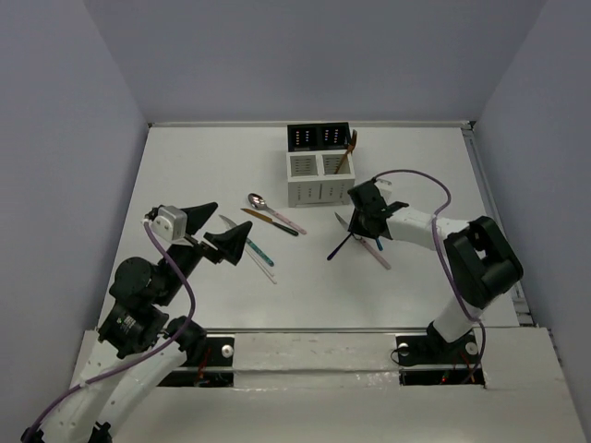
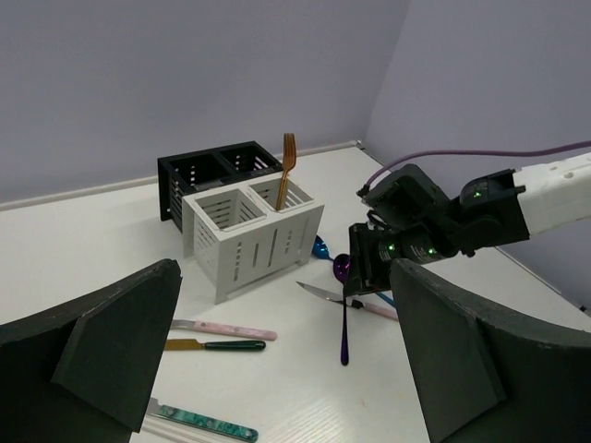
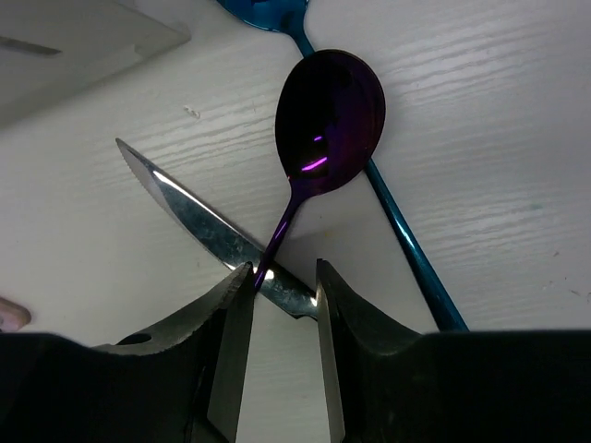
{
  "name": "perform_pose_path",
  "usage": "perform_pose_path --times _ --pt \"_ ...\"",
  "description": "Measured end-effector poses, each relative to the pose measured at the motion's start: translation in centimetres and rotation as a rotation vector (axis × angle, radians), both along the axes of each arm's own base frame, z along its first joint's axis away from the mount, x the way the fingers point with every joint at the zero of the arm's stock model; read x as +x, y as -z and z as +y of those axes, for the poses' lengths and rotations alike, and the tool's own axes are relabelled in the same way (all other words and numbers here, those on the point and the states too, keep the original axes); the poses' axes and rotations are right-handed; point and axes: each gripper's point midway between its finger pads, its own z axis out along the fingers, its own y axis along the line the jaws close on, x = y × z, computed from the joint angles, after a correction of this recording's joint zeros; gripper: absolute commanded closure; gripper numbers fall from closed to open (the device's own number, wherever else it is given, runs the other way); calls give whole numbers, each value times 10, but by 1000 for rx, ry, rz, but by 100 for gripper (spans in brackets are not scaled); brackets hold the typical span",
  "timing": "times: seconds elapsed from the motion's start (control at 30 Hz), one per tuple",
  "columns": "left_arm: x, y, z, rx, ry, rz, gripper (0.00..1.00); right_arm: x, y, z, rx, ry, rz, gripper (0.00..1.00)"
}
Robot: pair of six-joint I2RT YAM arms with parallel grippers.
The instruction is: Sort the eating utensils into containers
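Observation:
My right gripper (image 3: 282,272) is low over the table, right of the caddy, jaws a little apart. A purple spoon (image 3: 328,115) lies across a silver knife blade (image 3: 208,217); its thin handle runs along the inner edge of one finger (image 3: 235,305), not pinched. A blue spoon (image 3: 406,240) lies beside it. The caddy (image 1: 319,180) has two white compartments in front and two black ones (image 1: 319,137) behind. An orange fork (image 1: 347,152) stands in the right white compartment. My left gripper (image 1: 219,231) is wide open and empty, raised at the left.
Near the left gripper lie a pink-handled utensil (image 2: 226,329), a gold-bladed knife with a dark handle (image 2: 217,346) and a teal-handled knife (image 2: 199,425). The right arm (image 2: 480,217) reaches in from the right. Walls close off the table's back and sides.

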Motion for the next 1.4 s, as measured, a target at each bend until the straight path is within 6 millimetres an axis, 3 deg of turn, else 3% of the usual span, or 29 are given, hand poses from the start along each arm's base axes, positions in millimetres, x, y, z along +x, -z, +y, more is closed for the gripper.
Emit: perform_pose_path --times 0.4,0.73,0.93,1.13,1.23,1.4 --pt "-1 0 -2 0 9 0 1 15 11 -2 -20 54 -30 69" --pt "-1 0 -2 0 8 0 1 29 11 2 -46 67 -30 82" --pt "-4 0 -5 0 26 0 1 29 12 0 -50 76 -29 99" --pt "-5 -1 -4 -2 27 -4 1 29 11 -1 -49 82 -32 100" --pt "-6 -3 -3 -7 27 -10 1 23 7 -2 -35 82 -40 100" --pt "-9 -4 -4 -11 35 -14 1 20 -19 -5 16 80 -133 100"
